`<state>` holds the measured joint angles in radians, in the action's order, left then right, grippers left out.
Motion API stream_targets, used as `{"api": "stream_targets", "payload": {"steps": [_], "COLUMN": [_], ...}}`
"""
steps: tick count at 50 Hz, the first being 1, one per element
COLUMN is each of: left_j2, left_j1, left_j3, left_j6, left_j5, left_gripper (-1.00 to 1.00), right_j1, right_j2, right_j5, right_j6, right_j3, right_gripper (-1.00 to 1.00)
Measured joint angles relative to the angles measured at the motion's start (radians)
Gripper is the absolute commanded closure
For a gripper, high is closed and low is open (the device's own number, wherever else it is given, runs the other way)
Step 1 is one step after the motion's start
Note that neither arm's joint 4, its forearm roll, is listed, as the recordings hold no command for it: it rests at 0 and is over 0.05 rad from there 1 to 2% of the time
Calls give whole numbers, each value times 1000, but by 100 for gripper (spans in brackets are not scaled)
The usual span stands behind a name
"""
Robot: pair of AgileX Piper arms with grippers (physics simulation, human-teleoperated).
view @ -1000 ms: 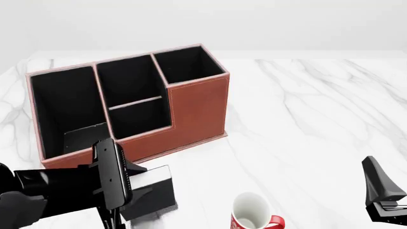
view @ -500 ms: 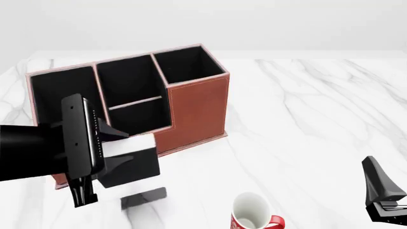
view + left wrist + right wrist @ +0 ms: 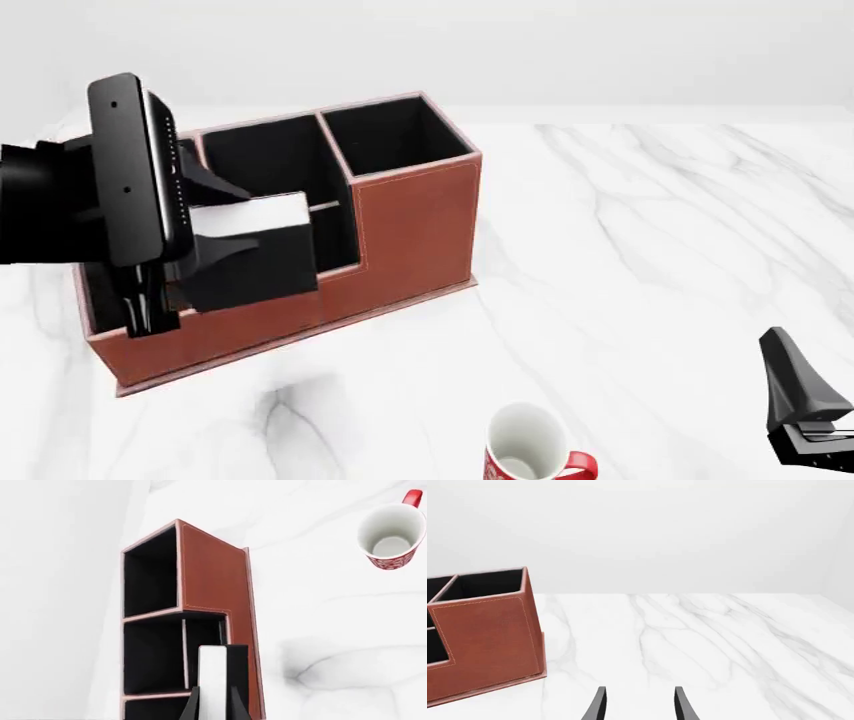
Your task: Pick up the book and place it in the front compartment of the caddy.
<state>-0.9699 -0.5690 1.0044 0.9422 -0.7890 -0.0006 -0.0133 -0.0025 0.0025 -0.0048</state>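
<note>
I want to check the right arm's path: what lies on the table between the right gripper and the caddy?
In the front view, nothing lies between the right gripper and the caddy; just bare marble.

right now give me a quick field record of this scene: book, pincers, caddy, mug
book: held above the table, in front of the caddy's low compartments
left pincer: shut on the book
right pincer: open, holding nothing, apart from everything
caddy: reddish-brown, on the marble table
mug: white and red, upright, near edge
</note>
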Motion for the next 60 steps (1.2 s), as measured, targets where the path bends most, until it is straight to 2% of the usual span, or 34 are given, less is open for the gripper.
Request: {"api": "stream_targets", "payload": {"steps": [16,30,60], "left_j2": [-90,-158,-251], "left_j1": [70,114,134], "left_j3": [133,207,235], "left_j6": [80,114,152], "left_j5": [-18,-9,82], "left_gripper": [100,100,100], "right_j1": [0,0,0], "right_j2": [0,0,0], "right_j5": [0,0,0], "right_j6": [0,0,0], "right_j3": [0,0,0], "right_gripper": [-100,-100,-100]}}
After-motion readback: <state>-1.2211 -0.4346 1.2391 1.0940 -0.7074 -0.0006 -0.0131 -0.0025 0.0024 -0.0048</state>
